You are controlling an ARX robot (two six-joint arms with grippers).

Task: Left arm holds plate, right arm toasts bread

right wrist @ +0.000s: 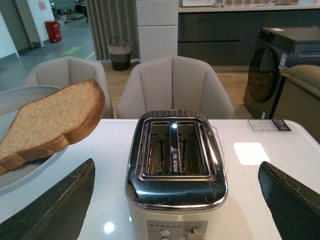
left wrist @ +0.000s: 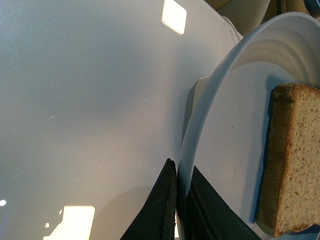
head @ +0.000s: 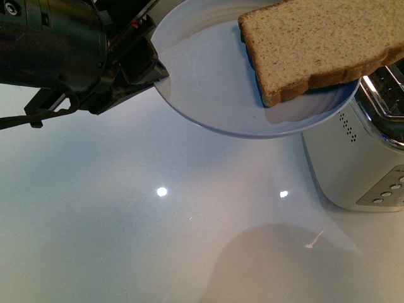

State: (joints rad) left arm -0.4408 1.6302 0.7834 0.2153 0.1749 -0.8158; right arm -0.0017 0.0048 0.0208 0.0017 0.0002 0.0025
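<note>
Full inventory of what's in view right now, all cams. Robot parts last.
plate: 1, pale blue, raised above the table
bread: 1 slice, light brown, on the plate, overhanging its rim toward the toaster
toaster: 1, silver, on the table, both slots empty
table: 1, glossy white, beneath everything
chairs: 2, beige, behind the table
washer-like appliance: 1, dark, background
left gripper: 1, black, shut on the plate rim
right gripper: 1, black, open, facing the toaster

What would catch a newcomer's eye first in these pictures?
A slice of wholemeal bread lies on a pale blue plate, overhanging its right rim. The left gripper clamps the plate's left rim, holding it above the white table. A chrome two-slot toaster stands at right, slots empty.
</note>
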